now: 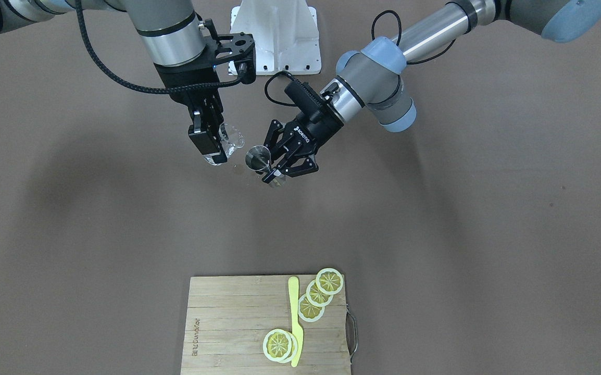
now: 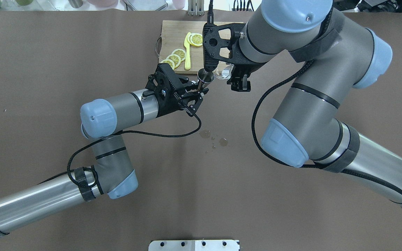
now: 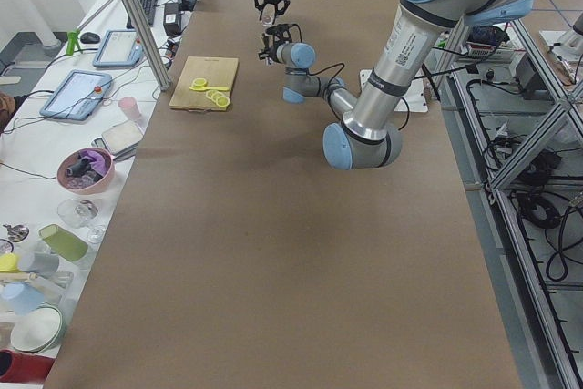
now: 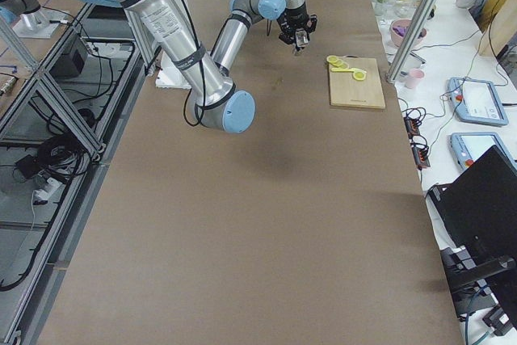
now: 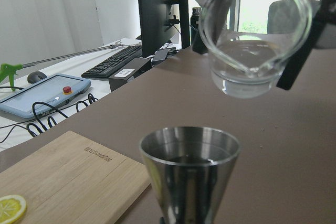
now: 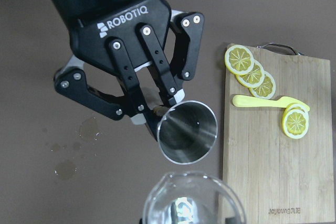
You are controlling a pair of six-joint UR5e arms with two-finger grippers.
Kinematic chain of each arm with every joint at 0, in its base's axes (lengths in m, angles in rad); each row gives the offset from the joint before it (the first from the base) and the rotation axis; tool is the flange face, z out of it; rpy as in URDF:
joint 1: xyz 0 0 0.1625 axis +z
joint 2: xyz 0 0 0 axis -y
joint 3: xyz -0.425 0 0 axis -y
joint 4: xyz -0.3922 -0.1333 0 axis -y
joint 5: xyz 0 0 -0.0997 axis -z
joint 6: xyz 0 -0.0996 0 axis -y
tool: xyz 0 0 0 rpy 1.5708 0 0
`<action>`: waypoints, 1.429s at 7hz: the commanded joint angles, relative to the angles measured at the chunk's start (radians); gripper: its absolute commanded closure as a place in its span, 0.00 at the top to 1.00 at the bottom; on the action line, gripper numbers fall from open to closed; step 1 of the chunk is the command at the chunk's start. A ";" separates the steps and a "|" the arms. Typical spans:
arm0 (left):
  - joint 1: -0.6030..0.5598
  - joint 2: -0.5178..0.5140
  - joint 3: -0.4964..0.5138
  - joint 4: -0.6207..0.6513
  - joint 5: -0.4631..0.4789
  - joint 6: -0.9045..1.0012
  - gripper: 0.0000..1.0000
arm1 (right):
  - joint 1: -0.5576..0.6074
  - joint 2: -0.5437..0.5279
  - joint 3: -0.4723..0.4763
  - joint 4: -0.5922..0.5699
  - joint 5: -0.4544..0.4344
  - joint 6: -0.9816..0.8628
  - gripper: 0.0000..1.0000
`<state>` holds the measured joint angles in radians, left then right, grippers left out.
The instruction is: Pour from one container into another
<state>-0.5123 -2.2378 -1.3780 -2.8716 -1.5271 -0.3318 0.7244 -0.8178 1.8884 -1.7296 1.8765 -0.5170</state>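
Observation:
My left gripper (image 1: 275, 169) is shut on the waist of a steel jigger (image 1: 257, 158), holding it above the table, mouth up. In the left wrist view the jigger (image 5: 189, 169) stands low in the centre. Just above and beyond it hangs a clear glass beaker (image 5: 254, 40), tilted spout-first toward the jigger, with a little clear liquid in it. My right gripper (image 1: 216, 148) is shut on the beaker (image 1: 230, 139). The right wrist view looks down past the beaker's rim (image 6: 191, 200) into the jigger (image 6: 187, 131).
Small wet drops (image 2: 206, 133) lie on the brown table under the containers. A wooden cutting board (image 1: 227, 323) with lemon slices (image 1: 317, 294) and a yellow knife (image 1: 295, 320) sits across the table from the robot. The white mounting plate (image 1: 274, 36) is at the robot's base.

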 commanded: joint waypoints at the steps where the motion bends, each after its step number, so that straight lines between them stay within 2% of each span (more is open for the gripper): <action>1: -0.002 0.001 0.000 0.000 0.001 -0.001 0.00 | -0.002 0.017 -0.003 -0.053 -0.022 -0.058 0.00; 4: -0.002 0.001 0.000 -0.005 0.001 -0.001 0.00 | -0.016 0.061 -0.041 -0.088 -0.074 -0.119 0.00; 7: -0.002 0.001 -0.001 -0.005 0.001 -0.001 0.00 | -0.020 0.129 -0.124 -0.088 -0.074 -0.120 0.00; 10: -0.002 0.007 -0.001 -0.005 0.001 -0.001 0.00 | -0.020 0.138 -0.123 -0.122 -0.082 -0.148 0.00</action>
<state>-0.5140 -2.2348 -1.3780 -2.8762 -1.5263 -0.3329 0.7042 -0.6858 1.7659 -1.8318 1.7996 -0.6448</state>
